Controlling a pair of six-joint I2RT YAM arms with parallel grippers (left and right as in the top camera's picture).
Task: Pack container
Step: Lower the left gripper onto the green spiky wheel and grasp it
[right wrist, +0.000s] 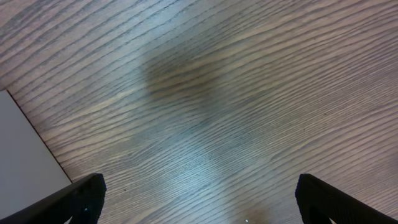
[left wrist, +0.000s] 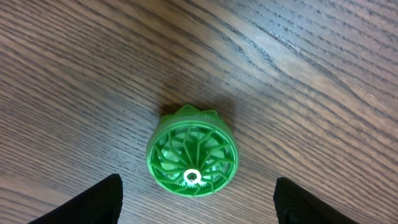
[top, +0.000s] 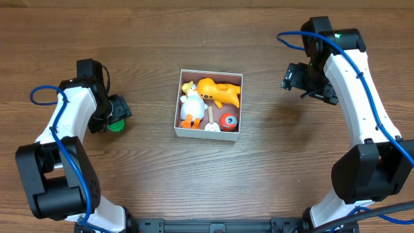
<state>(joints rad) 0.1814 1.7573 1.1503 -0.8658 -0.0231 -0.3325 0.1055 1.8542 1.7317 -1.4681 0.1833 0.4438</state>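
The container [top: 179, 103], a square white-walled box, stands mid-table. It holds a white duck toy [top: 190, 103], an orange toy [top: 220, 92], a red ball [top: 228, 121] and a small white piece [top: 211, 125]. A green finned wheel toy [top: 115, 125] lies on the wood at the left. My left gripper [top: 115, 113] hangs just over it, open. In the left wrist view the green toy [left wrist: 193, 158] sits ahead of the open left gripper [left wrist: 198, 210], apart from both black fingertips [left wrist: 93, 202]. My right gripper [top: 303, 83] is open above bare wood, right of the container.
In the right wrist view the open right gripper [right wrist: 205, 208] has only wood grain between its fingertips [right wrist: 84, 196], and the container's pale wall [right wrist: 25, 162] shows at the left edge. Blue cables run along both arms.
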